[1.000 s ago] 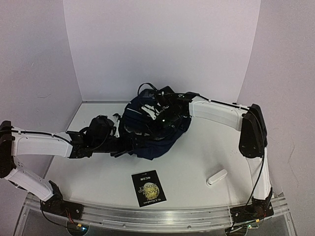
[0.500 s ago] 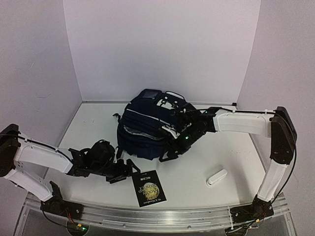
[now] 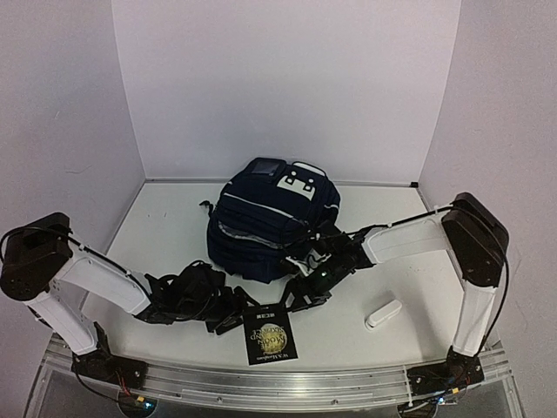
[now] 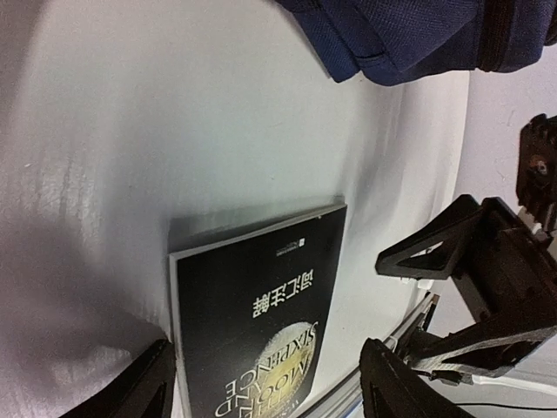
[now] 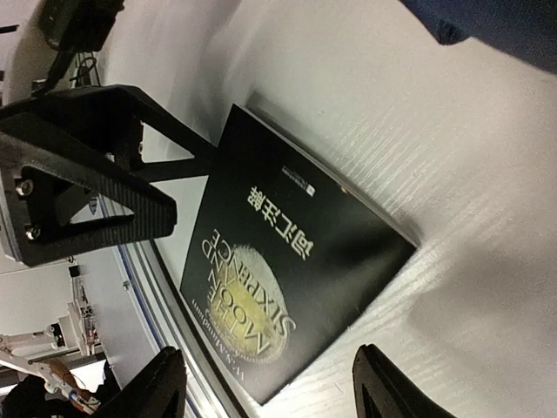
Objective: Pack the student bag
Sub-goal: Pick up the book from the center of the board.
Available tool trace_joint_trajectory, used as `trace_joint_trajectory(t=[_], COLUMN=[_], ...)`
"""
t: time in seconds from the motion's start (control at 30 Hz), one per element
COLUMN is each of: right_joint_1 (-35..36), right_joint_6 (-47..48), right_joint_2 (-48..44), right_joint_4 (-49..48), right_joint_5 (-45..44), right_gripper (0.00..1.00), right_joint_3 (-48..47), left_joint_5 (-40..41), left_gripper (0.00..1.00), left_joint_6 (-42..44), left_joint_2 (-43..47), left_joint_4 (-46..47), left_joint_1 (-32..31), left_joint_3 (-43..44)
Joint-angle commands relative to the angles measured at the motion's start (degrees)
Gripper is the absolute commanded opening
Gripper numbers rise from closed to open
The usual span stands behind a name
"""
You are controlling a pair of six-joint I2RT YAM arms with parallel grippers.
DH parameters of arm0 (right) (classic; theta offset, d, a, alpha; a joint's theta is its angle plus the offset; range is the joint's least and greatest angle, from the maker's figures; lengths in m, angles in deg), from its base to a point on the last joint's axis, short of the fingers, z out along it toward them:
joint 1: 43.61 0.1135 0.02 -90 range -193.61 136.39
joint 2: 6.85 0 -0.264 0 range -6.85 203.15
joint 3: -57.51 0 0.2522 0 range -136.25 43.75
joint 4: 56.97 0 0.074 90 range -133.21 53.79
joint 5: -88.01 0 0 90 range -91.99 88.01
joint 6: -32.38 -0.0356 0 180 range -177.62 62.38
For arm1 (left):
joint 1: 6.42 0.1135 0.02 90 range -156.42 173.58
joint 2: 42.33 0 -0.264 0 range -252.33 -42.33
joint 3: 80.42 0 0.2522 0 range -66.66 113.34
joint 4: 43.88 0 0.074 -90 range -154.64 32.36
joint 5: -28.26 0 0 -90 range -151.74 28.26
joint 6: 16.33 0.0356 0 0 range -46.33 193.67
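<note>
The student bag [image 3: 265, 222], dark navy with white buckle patches, lies at the back middle of the table; neither gripper touches it. A black book [image 3: 267, 333] with a gold disc on its cover lies flat near the front edge. My left gripper [image 3: 228, 315] is low at the book's left corner. Its open jaws straddle the book [image 4: 252, 348], with one finger [image 4: 150, 390] at the book's edge. My right gripper [image 3: 303, 296] hovers open just beyond the book's far right corner, with the book [image 5: 287, 270] between and below its fingertips [image 5: 393, 390].
A small white oblong object [image 3: 383, 313] lies on the table right of the book. The aluminium rail [image 3: 278, 383] runs along the front edge just in front of the book. The two grippers are close together, and each shows in the other's wrist view.
Both grippers have left the bag and come down and forward to the book. The bag, bunched up a second ago, now rests settled. The left jaws have narrowed somewhat.
</note>
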Motion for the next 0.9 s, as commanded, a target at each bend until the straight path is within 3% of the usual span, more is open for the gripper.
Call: trace_joint_trajectory(t=[0.0,0.37,0.6,0.87], right_joint_1=[1.0,1.0,0.2,-4.0], right_joint_6=[-2.9,-3.5,-2.6,1.1], right_joint_2=[4.7,8.9,5.9,-2.7], right_joint_4=[-5.0,-6.2,-6.1,-1.6], right_joint_5=[3.0,3.6,2.6,2.9], right_gripper=[0.62,0.59,0.60,0.70], right_joint_3=[0.9,0.8,1.1,0.4], left_joint_5=[-0.6,-2.4,1.2,3.9], left_gripper=[0.70,0.56,0.26,0.09], left_joint_6=[-0.8,7.3,8.1,12.0], left_joint_2=[-3.9,-6.3,-2.3,5.2], left_joint_4=[0.2,1.3,1.0,3.7], left_joint_1=[-0.1,0.2,0.2,0.1], left_joint_3=[1.4,7.1,4.9,1.6])
